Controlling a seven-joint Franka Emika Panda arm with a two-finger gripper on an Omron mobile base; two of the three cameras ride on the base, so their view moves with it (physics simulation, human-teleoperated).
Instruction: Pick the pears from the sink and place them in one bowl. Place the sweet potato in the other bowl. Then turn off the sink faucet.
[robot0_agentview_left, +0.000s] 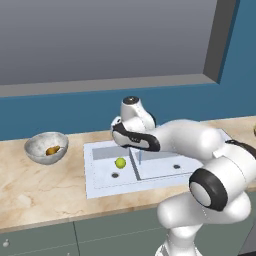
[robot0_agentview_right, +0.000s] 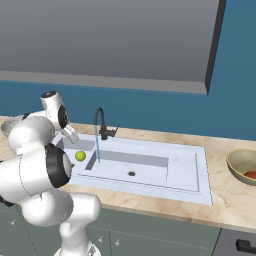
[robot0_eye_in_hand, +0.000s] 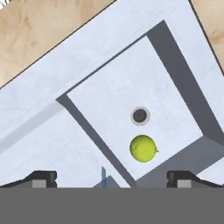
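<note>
Yellow-green pear (robot0_eye_in_hand: 143, 148): lies on the floor of the left basin, just beside that basin's dark drain (robot0_eye_in_hand: 140, 116); also seen in the left base view and the right base view.
Sink (robot0_agentview_left: 100, 187): pale blue-white, two basins set in the marble-look table (robot0_agentview_left: 40, 192); a drain shows in each basin.
Hand (robot0_eye_in_hand: 111, 179): hangs above the sink, over the divider and near the pear; fingertips stand wide apart with nothing between them, so it is open and holds nothing.
Brown pear (robot0_agentview_left: 52, 149): inside the grey speckled bowl (robot0_agentview_left: 35, 152) on the table, left of the sink.
Sweet potato (robot0_agentview_right: 250, 174): orange-red, partly cut by the picture edge, lying in the second bowl (robot0_agentview_right: 235, 164) on the table, right of the sink.
Faucet (robot0_agentview_right: 101, 122): black gooseneck at the back edge of the sink, side lever sticking out; a thin blue stream of water (robot0_agentview_right: 97, 147) falls from the spout into the sink.
Arm: white with dark joints, bent over the left part of the sink.
</note>
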